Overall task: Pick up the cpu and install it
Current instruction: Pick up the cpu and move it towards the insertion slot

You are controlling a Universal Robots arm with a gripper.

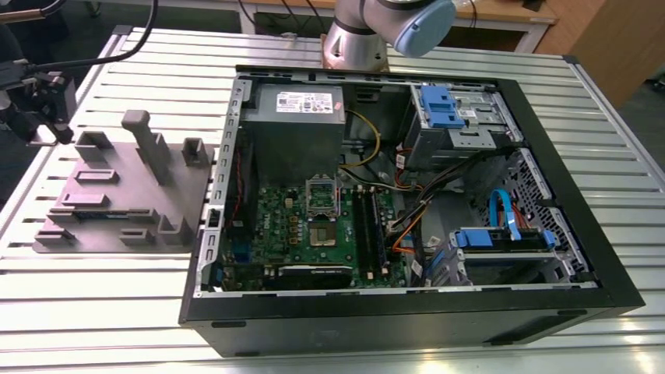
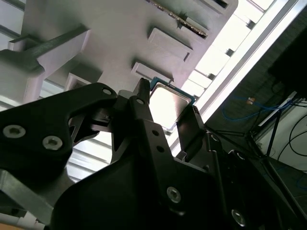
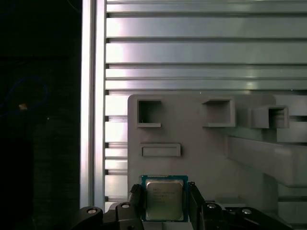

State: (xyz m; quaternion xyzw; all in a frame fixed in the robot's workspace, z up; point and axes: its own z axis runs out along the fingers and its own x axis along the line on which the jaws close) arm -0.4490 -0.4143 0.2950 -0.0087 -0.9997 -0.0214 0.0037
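Ribbed table (image 3: 192, 48), grey tray (image 3: 206, 158); jaws grip cpu (image 3: 164, 200).

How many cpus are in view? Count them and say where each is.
1. The cpu sits at the gripper's tip, over the edge of the grey fixture plate in both wrist views. Another could be hidden inside the computer case.

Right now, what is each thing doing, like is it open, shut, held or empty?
gripper: jaws shut on two opposite edges of the cpu.
cpu: held between the jaws, silvery top facing the camera, at the grey holder's edge; lifted.
computer case: lying on its side, open, insides showing.
socket: dark centre bare, no chip in it.
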